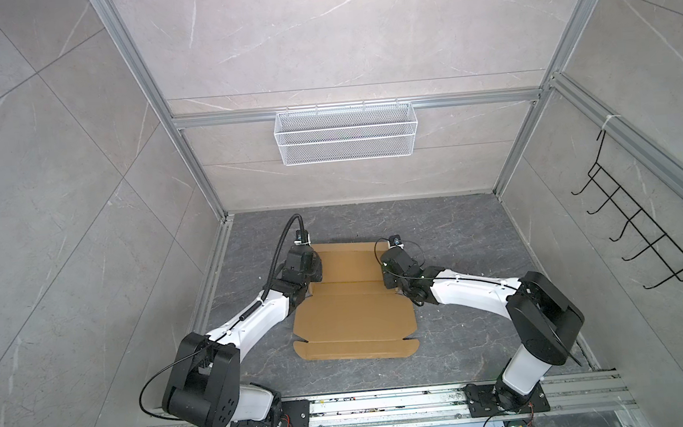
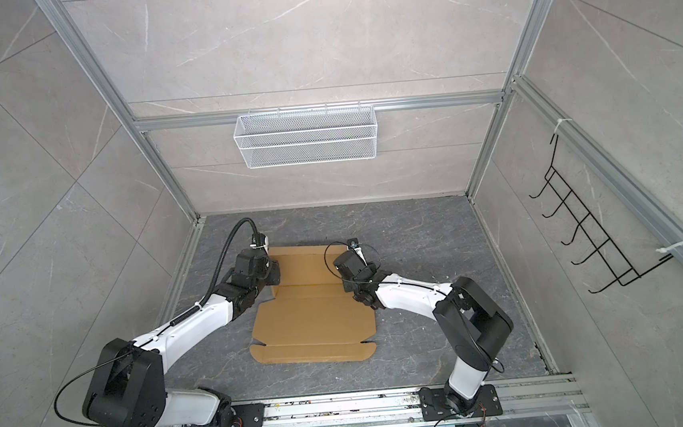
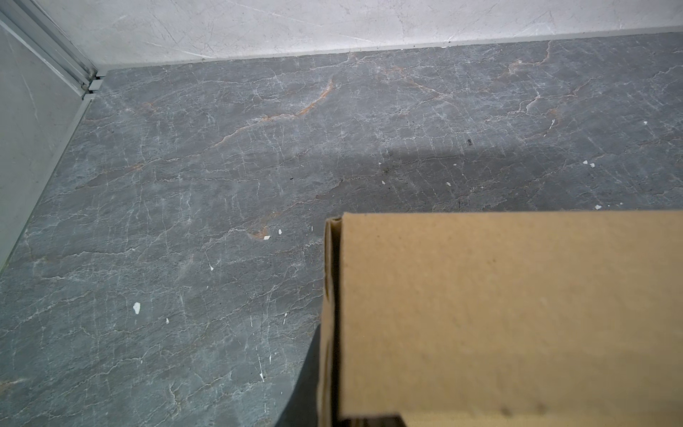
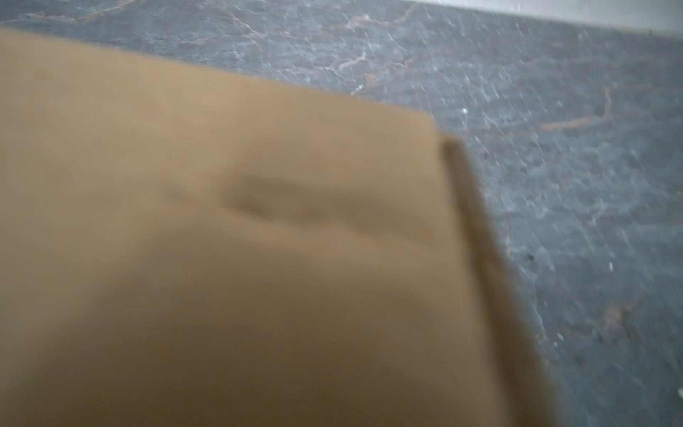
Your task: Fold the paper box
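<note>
1 paper box [image 1: 354,313], far part raised; left gripper [image 1: 309,269] pressed together; right gripper [image 1: 390,271], state cannot be told; 1 mesh basket [image 1: 346,133]

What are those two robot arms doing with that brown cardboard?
They are folding a paper box on the dark table. The left arm is at the box's far left edge, and the right arm is at its far right edge. The near part, with its flaps, lies flat and unfolded. The fingers are hidden under the wrists, so I cannot see whether they grip the cardboard.
</note>
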`<state>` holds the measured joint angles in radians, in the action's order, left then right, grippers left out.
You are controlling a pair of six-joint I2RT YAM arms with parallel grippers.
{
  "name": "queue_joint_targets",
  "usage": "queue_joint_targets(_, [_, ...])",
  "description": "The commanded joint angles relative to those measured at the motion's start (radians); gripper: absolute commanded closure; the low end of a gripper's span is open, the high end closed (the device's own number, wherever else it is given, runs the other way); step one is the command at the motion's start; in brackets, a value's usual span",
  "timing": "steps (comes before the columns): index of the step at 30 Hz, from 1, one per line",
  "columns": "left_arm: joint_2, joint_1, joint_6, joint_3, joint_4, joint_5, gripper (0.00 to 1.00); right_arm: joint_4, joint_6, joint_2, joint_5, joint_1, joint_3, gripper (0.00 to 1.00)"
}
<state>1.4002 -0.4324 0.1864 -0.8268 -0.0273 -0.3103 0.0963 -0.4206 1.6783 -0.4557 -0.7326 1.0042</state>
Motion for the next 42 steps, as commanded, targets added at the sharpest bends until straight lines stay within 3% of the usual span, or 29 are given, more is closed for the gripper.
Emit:
queue_joint_targets(1, [0.002,-0.004,0.013,-0.033,-0.039,0.008,0.91,0.056,-0.074,-0.047,-0.017,0.003,-0.021,0.38])
queue_joint_targets(13, [-0.005,-0.002,0.01,-0.031,-0.036,0.008,0.91,0.114,-0.075,0.039,-0.112,0.004,0.051,0.57])
queue_joint_targets(19, [-0.012,-0.003,0.009,-0.031,-0.033,0.005,0.91,0.164,-0.091,0.068,-0.164,0.004,0.074,0.74])
queue_joint_targets(23, [-0.011,-0.002,0.009,-0.032,-0.032,0.008,0.91,0.169,-0.088,0.069,-0.168,0.004,0.07,0.8])
queue_joint_targets(29, [-0.007,-0.003,0.009,-0.039,-0.031,0.01,0.91,0.161,-0.072,0.063,-0.145,0.005,0.075,0.8])
queue_joint_targets(36, [-0.003,-0.003,0.007,-0.034,-0.033,0.009,0.91,0.023,-0.026,0.025,0.045,0.028,0.028,0.54])
queue_joint_targets(42, [-0.009,-0.003,0.008,-0.023,-0.034,0.007,0.91,-0.028,0.013,0.037,0.095,0.047,0.037,0.52])
